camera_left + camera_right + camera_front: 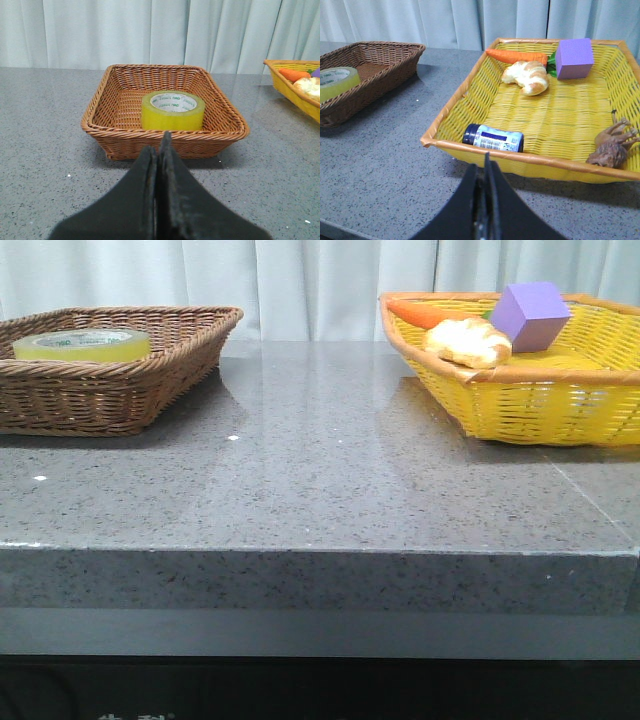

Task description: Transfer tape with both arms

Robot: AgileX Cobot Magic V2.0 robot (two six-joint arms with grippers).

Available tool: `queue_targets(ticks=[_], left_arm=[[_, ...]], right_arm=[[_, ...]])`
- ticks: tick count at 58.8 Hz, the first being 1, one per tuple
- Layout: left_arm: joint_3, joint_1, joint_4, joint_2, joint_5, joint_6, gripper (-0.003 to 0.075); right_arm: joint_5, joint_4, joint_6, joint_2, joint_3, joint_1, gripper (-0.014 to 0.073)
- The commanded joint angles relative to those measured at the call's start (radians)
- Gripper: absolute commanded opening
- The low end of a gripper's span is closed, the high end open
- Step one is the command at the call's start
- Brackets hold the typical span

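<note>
Grey bench (330, 470), pre-grasp: tape (173, 111) sits untouched in brown basket (125, 134). Left gripper (160, 150) and right gripper (485, 172) jaws pressed together, empty. Next, probably: left must open wide, reach over rim.

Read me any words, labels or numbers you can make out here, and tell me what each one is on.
Tape: small green letters repeat around the white inner core, too small to read with certainty.
Blue bottle lying in the yellow basket: a white label with a barcode and fine print, too blurred to read.
Bottom edge of the front view: cut-off white marks, unreadable.
Nothing else carries text.
</note>
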Motion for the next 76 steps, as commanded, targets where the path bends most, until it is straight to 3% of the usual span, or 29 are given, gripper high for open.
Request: queue_targets(ticks=[1, 22, 39, 50, 76], left_arm=[[-0.025, 0.000, -0.011, 0.010, -0.069, -0.005, -0.0020], [0.010, 0.013, 0.034, -0.009, -0.076, -0.005, -0.0020], [0.217, 0.099, 0.030, -0.035, -0.155, -0.011, -0.0020], [0.374, 0.099, -0.024, -0.035, -0.312, -0.011, -0.0020], [0.372, 0.099, -0.031, -0.035, -0.282, -0.011, -0.0020]], right_arm=[[-0.083, -0.002, -0.001, 0.008, -0.026, -0.009, -0.0046], [-0.083, -0.002, -0.001, 0.008, -0.026, -0.009, -0.0046], [-0.083, -0.002, -0.001, 0.008, -0.026, -0.009, -0.0046], [-0.083, -0.002, -0.001, 0.008, -0.026, -0.009, -0.0046], [-0.082, -0.002, -0.001, 0.008, -0.026, -0.009, -0.0046]])
